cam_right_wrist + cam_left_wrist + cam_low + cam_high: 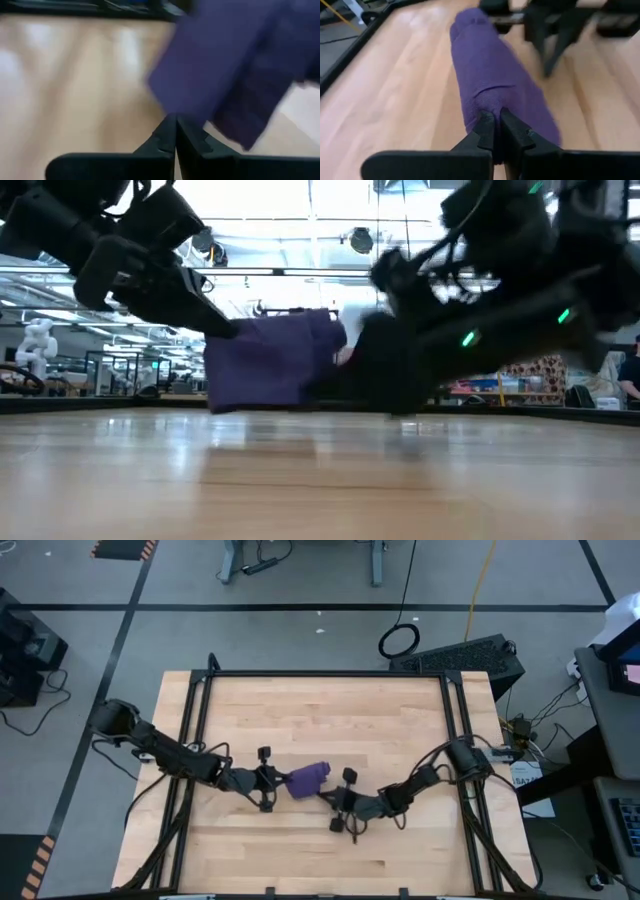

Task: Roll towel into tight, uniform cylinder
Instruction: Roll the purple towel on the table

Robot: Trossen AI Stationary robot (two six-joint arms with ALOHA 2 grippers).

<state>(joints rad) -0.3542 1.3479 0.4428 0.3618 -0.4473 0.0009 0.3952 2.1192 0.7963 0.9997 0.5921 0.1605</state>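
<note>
Betw. 2 pincers: 1 towel (306, 778)

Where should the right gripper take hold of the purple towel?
Probably the free end of the towel, approached from the right along the roll's axis. It lies as a loose, uneven cylinder and the left gripper already pinches the opposite end.

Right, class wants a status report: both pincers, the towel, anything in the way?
Left pincer shut on towel end. Right pincer shut, at the towel's other end, grip unclear. Towel bunched into a rough roll, mid-table. Nothing else in the way.
</note>
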